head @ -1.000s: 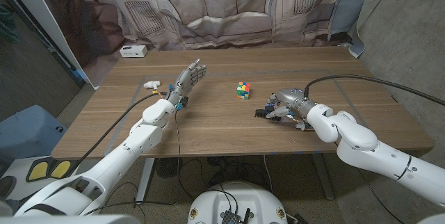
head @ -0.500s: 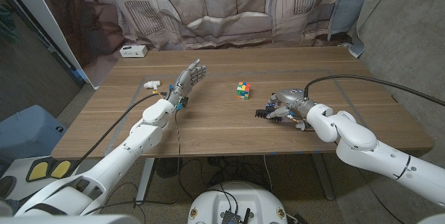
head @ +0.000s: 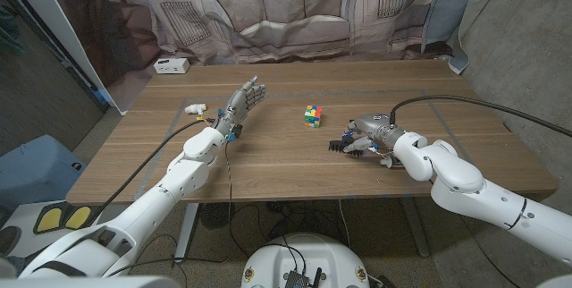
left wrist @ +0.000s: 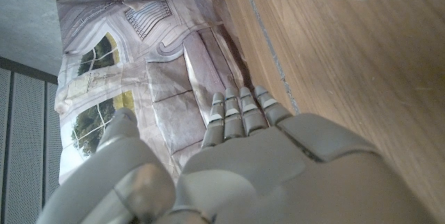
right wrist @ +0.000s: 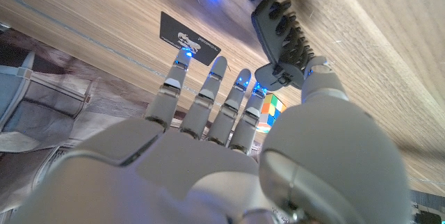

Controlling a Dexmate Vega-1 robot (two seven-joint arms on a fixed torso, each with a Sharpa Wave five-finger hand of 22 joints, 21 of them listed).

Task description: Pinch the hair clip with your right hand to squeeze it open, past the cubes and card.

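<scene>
The black toothed hair clip lies on the table right of the middle, its teeth sticking out from under my right hand. In the right wrist view the clip has its handle end between the thumb and the nearest finger, which pinch it while the other fingers stay stretched out. A colourful cube stands just beyond the clip and also appears as the cube between thumb and fingers. A black card lies past the fingertips. My left hand is raised over the table's left half, fingers straight and close together, holding nothing.
A small white object lies left of my left hand. A white box sits at the far left corner. A black cable loops over the table's right side. A patterned curtain hangs behind the table.
My right hand has edged slightly left on the clip, which barely shifted. The left hand has stayed in place.
</scene>
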